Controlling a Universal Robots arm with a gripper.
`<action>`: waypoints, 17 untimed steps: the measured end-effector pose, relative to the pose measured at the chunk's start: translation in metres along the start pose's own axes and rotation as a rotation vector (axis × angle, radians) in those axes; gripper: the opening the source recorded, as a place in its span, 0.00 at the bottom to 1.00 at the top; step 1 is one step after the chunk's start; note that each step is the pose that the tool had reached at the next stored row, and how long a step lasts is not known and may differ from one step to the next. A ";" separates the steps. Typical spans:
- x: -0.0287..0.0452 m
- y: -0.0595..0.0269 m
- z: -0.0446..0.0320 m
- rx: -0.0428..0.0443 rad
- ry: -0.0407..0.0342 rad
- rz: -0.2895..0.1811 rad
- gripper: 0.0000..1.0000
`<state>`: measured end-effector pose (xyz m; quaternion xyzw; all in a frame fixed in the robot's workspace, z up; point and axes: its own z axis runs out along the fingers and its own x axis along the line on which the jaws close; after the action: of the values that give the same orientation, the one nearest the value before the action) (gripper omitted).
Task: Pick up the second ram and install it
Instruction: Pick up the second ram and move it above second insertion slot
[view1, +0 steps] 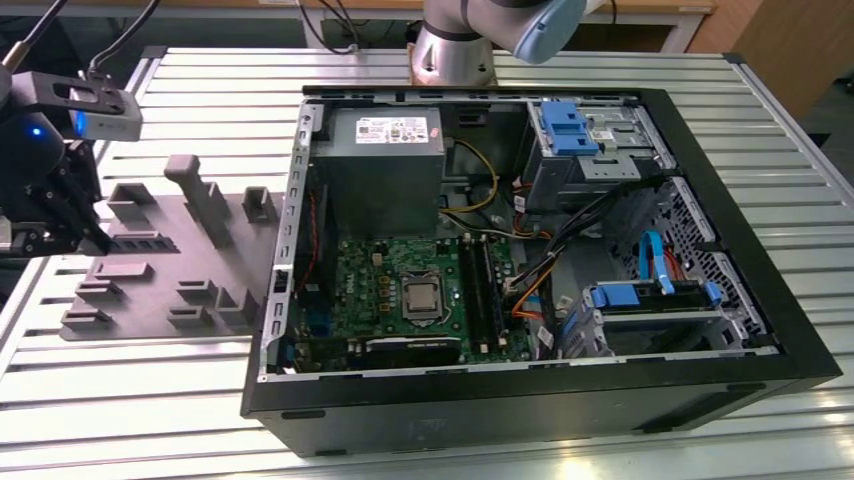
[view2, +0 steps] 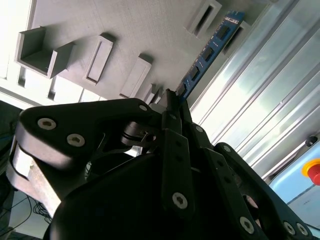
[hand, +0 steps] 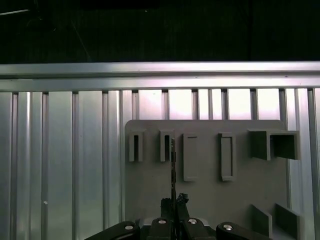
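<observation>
The second ram (view2: 210, 50) is a thin blue board with dark chips. It runs from my fingertips out over the grey tray (view2: 100, 20) towards a raised slot block. In the first wrist view the ram (hand: 173, 167) shows edge-on as a thin dark line above the tray (hand: 210, 195). My gripper (view2: 172, 97) is shut on the near end of the ram, with its fingers pressed together in both wrist views (hand: 174, 201). In the exterior view the gripper (view1: 54, 220) hangs over the tray (view1: 174, 290) at the exterior view's left, well away from the motherboard (view1: 400, 290) and its long black slots (view1: 483, 290).
The open computer case (view1: 534, 380) lies on the slatted metal table (view1: 134, 400), with a power supply (view1: 380, 150), drive cages (view1: 587, 140) and loose cables (view1: 534, 260) inside. Raised blocks (view1: 200, 200) stand on the tray. The arm's base (view1: 454, 50) is behind the case.
</observation>
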<state>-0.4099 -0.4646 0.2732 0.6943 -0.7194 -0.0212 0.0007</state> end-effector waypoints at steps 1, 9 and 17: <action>0.0000 0.0000 -0.0006 0.0000 0.0000 0.000 0.14; -0.0001 0.0001 -0.0029 0.0001 -0.0001 0.000 0.14; -0.0002 0.0002 -0.0057 0.0001 -0.0001 0.000 0.14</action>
<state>-0.4099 -0.4646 0.2789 0.6943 -0.7194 -0.0212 0.0007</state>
